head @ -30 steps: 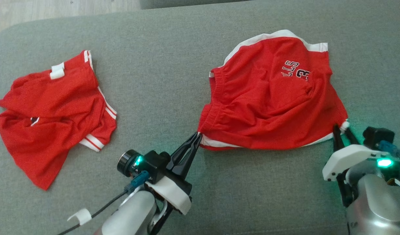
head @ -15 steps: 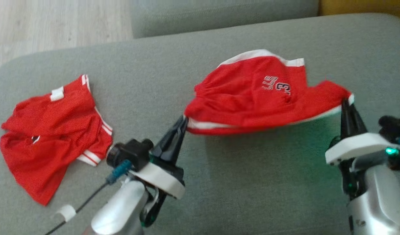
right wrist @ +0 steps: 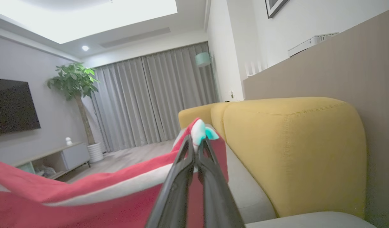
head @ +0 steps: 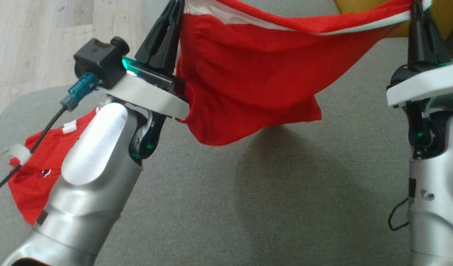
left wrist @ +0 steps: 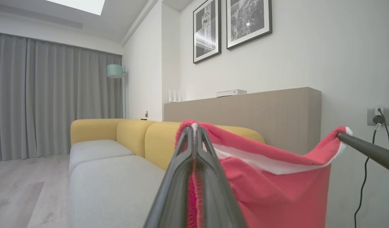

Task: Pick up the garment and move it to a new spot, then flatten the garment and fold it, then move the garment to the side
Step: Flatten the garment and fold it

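The garment [head: 248, 74], red shorts with white trim, hangs in the air above the grey cushion [head: 248, 207], stretched between both grippers. My left gripper [head: 176, 7] is shut on its elastic waistband corner, and my right gripper [head: 416, 7] is shut on the white-edged hem corner. In the left wrist view, the left gripper [left wrist: 193, 129] pinches the red fabric [left wrist: 270, 190], which sags toward the other arm's fingertip [left wrist: 365, 148]. The right wrist view has the right gripper [right wrist: 194, 139] clamped on the white corner, with the cloth [right wrist: 86, 196] trailing to the left.
A second red garment [head: 38, 173] lies crumpled on the cushion's left end, partly behind my left forearm. Yellow sofa backrests [right wrist: 292, 152] rise behind the cushion. Wooden floor [head: 27, 44] lies beyond the left edge.
The right gripper shut on the hem corner. Both grippers then rose and lifted the shorts off the cushion. The head camera has also shifted.
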